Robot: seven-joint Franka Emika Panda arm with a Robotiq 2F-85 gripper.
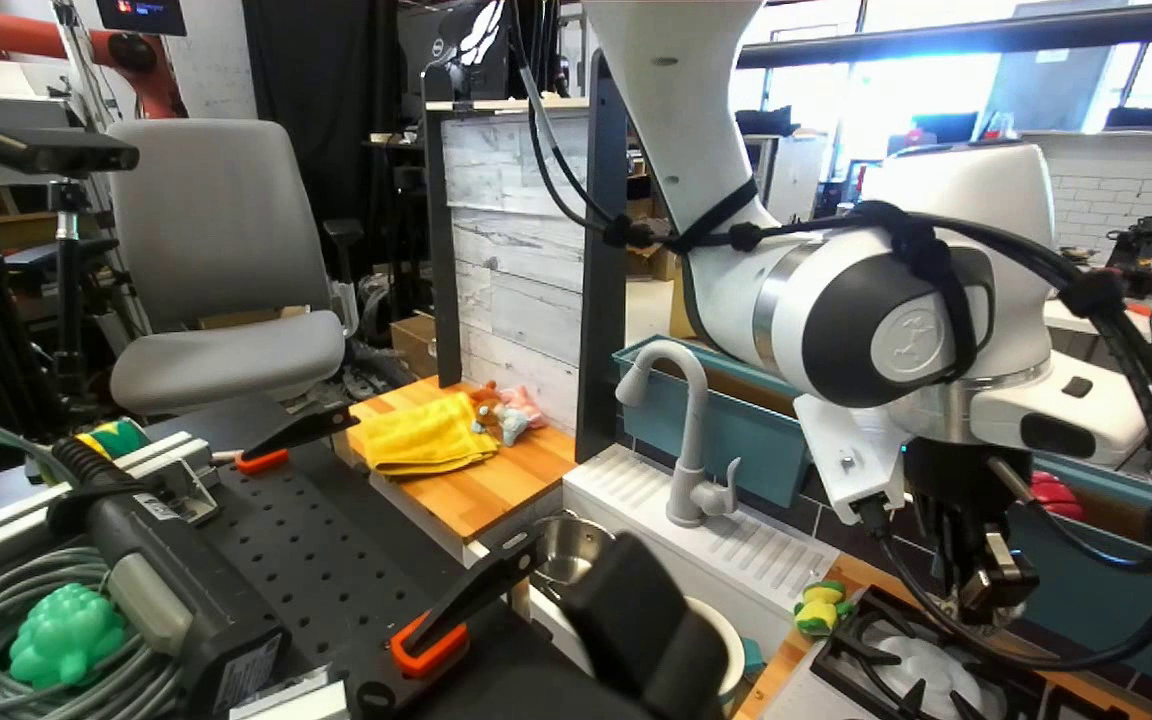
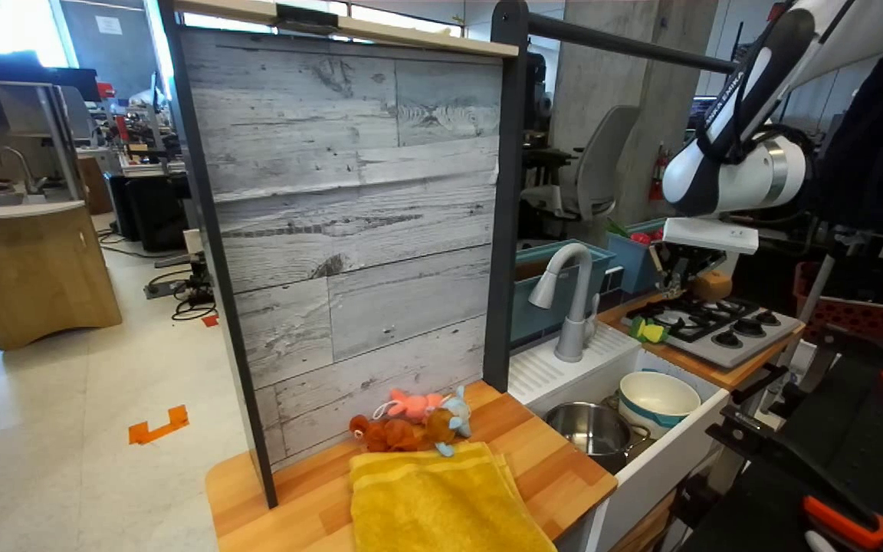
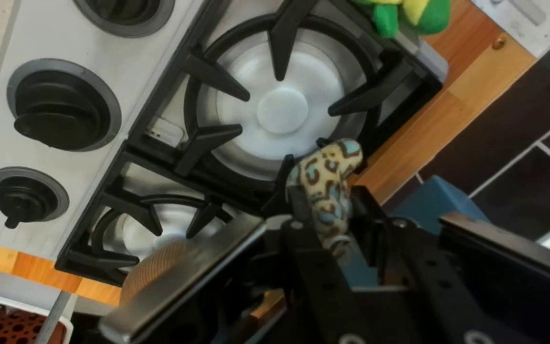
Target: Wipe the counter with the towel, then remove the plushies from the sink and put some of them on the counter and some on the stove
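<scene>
The claw is clenched on the spotted plush, squeezing it from both sides, with its blue-tipped end poking out beyond the grip. In the wrist view that end overlaps the edge of a burner on the stove; whether the plush touches the grate I cannot tell. Beside the claw, partly hidden by it, shows a brown dome. A green-and-yellow plush lies at the stove's corner, apart from the claw.

Farther along, in an exterior view, come the faucet and the sink, with a steel pot and a pale bowl inside.

Farthest from the claw, past the sink, is the counter, bearing the folded yellow towel and, just beside it, a huddle: a pink plush, a brown plush and a blue-and-brown plush.
</scene>
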